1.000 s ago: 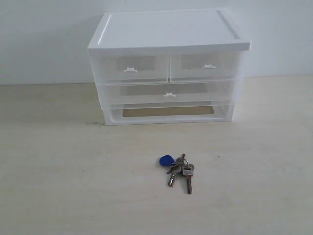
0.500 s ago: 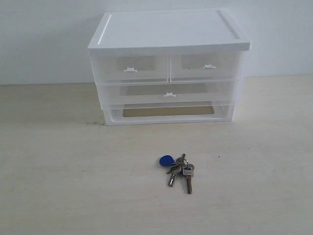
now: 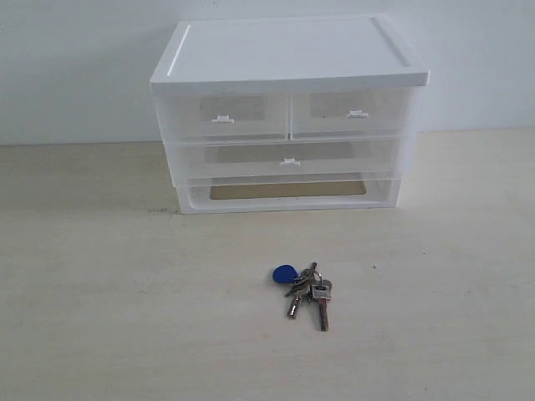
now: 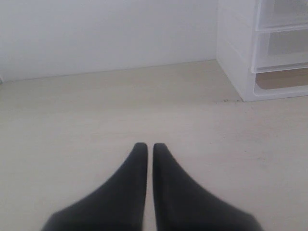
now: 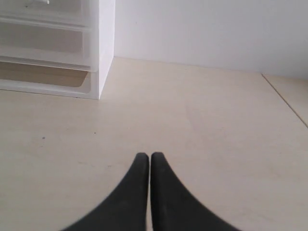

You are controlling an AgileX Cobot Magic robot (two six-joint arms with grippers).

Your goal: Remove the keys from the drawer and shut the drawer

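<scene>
Keys (image 3: 305,294): out on table (image 3: 100,317), well apart from drawer (image 3: 251,157); drawer apparently flush. Left claw (image 4: 146,146), right claw (image 5: 144,155): pressed together, empty; risk of drawer left slightly ajar, masked by translucent front.

Nothing visibly changed from the earlier exterior views. The keys (image 3: 306,294) showed no shift on the table (image 3: 125,317), and the drawer (image 3: 251,157) had not moved.

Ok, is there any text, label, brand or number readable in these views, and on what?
No text can be read in any view.
The drawer unit has no label or brand showing on its lid or fronts.
The blue tag looks blank from here.
Any stamping on the keys is too small to tell.
</scene>
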